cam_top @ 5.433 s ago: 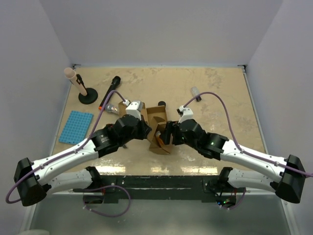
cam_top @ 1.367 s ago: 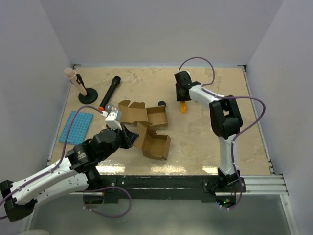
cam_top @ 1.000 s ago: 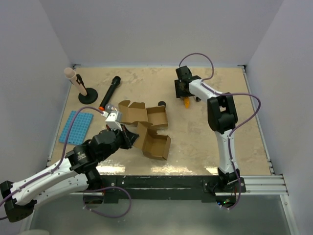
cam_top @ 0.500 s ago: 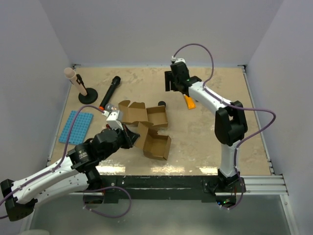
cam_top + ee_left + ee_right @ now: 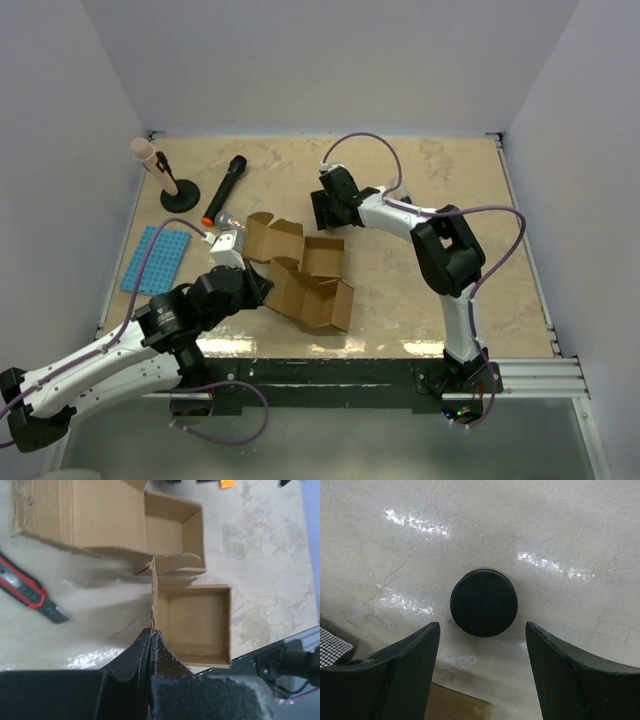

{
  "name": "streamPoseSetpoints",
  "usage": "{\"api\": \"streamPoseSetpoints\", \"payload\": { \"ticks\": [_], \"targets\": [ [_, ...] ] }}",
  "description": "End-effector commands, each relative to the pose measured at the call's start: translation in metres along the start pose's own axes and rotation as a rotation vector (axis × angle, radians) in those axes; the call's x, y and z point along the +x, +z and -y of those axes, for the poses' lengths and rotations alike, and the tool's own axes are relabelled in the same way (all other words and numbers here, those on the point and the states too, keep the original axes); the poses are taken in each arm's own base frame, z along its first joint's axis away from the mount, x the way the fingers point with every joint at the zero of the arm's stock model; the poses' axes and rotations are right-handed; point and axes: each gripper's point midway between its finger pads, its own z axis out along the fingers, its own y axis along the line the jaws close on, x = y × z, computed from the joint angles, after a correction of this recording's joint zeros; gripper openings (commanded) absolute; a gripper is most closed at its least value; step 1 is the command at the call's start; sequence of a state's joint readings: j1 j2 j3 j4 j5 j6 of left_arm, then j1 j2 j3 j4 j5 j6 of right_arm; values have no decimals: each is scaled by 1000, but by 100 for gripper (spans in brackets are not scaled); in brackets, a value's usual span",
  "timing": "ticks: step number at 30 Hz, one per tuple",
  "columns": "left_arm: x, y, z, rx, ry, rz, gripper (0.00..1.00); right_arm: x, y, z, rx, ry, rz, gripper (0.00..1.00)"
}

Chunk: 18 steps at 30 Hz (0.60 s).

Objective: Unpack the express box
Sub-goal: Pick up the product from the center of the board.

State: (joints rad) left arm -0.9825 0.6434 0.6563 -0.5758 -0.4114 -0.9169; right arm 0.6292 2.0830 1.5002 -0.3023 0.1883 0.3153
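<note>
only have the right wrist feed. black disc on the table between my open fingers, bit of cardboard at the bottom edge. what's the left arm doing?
Observer: The left tool is shut on the edge of a flap of the box.
Operator: anything inside the box?
Observer: The left wrist view looks down into two open compartments, and both look empty.
Operator: where am I relative to it?
Observer: In the top view, the right tool sits just past the box's far side, around mid-width of the table.
</note>
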Motion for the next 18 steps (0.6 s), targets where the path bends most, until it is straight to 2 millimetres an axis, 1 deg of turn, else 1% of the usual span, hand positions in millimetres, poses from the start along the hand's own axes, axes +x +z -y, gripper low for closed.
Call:
{"api": "streamPoseSetpoints", "payload": {
  "ticks": [1, 6, 8, 10, 12, 13, 14, 18],
  "targets": [
    [23, -2, -24, -86, 26, -83, 0, -23, -10, -23, -35, 5, 89, 73],
    [20, -4, -23, -77, 19, -74, 0, -33, -15, -17, 12, 27, 136, 76],
    [21, -4, -24, -77, 22, -72, 0, -36, -13, -16, 20, 23, 144, 77],
    [21, -3, -24, -76, 22, -69, 0, -36, -8, -13, 43, 13, 143, 77],
    [22, -2, -24, -74, 26, -69, 0, -37, 2, -12, 68, 4, 129, 77],
    [22, -2, -25, -73, 29, -70, 0, -45, 3, -13, 71, 2, 139, 77],
    [22, -1, -25, -75, 28, -71, 0, -36, 11, -11, 85, -9, 108, 77],
    [22, -1, -24, -70, 32, -72, 0, -36, 21, -10, 103, -21, 97, 74]
  ]
}}
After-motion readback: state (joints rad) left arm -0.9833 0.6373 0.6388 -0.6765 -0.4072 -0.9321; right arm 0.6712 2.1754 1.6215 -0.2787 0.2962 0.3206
